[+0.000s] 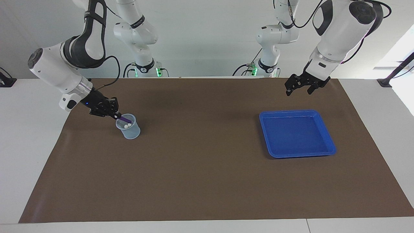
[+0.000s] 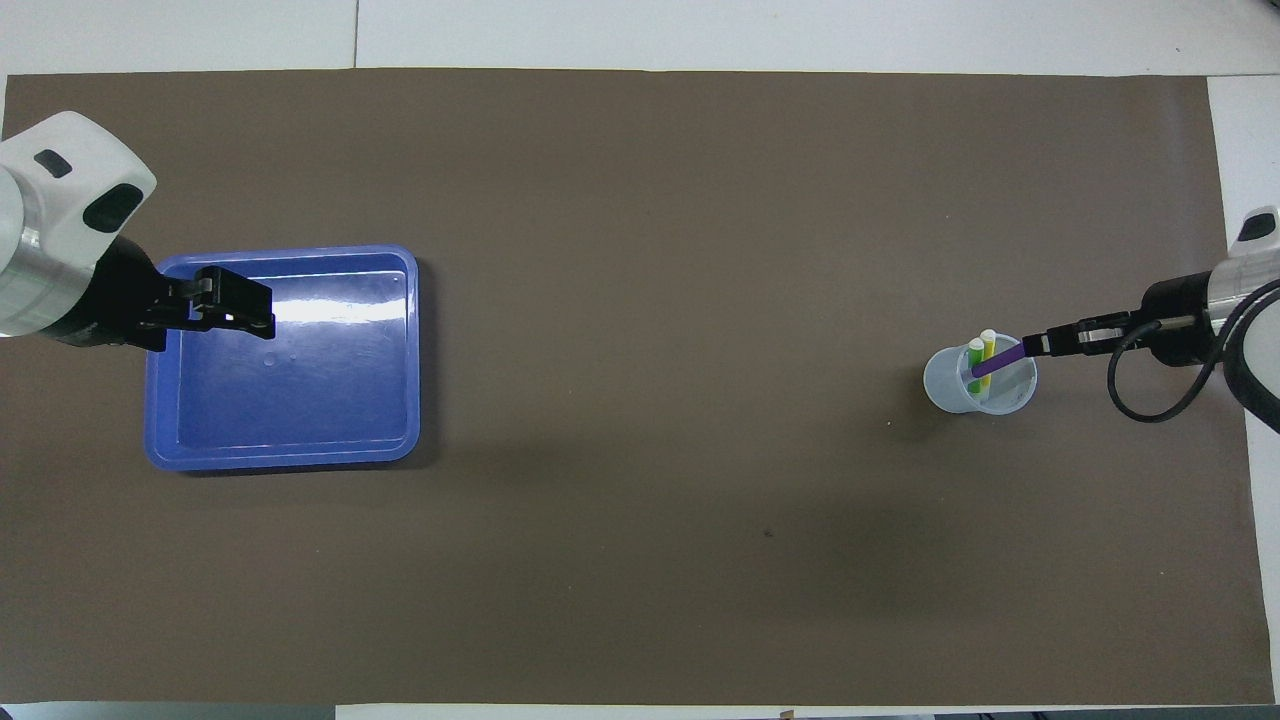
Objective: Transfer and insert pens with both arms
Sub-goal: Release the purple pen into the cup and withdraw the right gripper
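With the yellow pen [image 2: 988,347] and green pen [image 2: 975,356] already in the cup [image 2: 945,385], the right gripper [image 1: 117,115] was clamped on the purple pen [image 2: 996,361], lowering it in, while the left gripper [image 1: 300,87] waited open over the bare tray [image 1: 297,153].

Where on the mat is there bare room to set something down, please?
The brown mat lies bare between the blue tray and the clear cup, and farther from the robots than both. It is crowded only at the cup, where the right gripper holds the purple pen; the left gripper hangs open above the tray.
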Robot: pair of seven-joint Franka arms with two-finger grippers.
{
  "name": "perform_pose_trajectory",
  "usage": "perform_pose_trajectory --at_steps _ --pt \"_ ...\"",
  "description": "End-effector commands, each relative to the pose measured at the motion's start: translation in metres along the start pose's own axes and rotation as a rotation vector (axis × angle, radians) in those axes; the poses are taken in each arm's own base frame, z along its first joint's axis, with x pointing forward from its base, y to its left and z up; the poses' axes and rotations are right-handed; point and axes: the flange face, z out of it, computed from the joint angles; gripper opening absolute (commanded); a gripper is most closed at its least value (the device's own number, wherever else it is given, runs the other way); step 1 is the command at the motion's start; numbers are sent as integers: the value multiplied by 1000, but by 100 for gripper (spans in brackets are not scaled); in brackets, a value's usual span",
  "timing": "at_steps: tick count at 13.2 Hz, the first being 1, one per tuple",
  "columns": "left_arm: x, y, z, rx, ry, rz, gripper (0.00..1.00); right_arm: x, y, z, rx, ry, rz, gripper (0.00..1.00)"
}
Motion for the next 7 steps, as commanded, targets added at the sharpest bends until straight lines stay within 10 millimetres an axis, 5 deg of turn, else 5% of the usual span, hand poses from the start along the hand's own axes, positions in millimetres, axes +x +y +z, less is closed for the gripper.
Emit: perform_pose_trajectory --at_steps 1,2,5,7 --pt "-8 -13 -22 24 -47 139 100 -11 1 0 17 21 13 41" --pt "-10 -14 -20 20 -52 182 100 -10 1 -1 16 24 15 99" --pt "-10 -13 -3 20 -14 204 100 -4 2 -9 7 27 7 100" --pt "0 -11 3 19 5 204 100 6 -3 -37 10 35 -14 100"
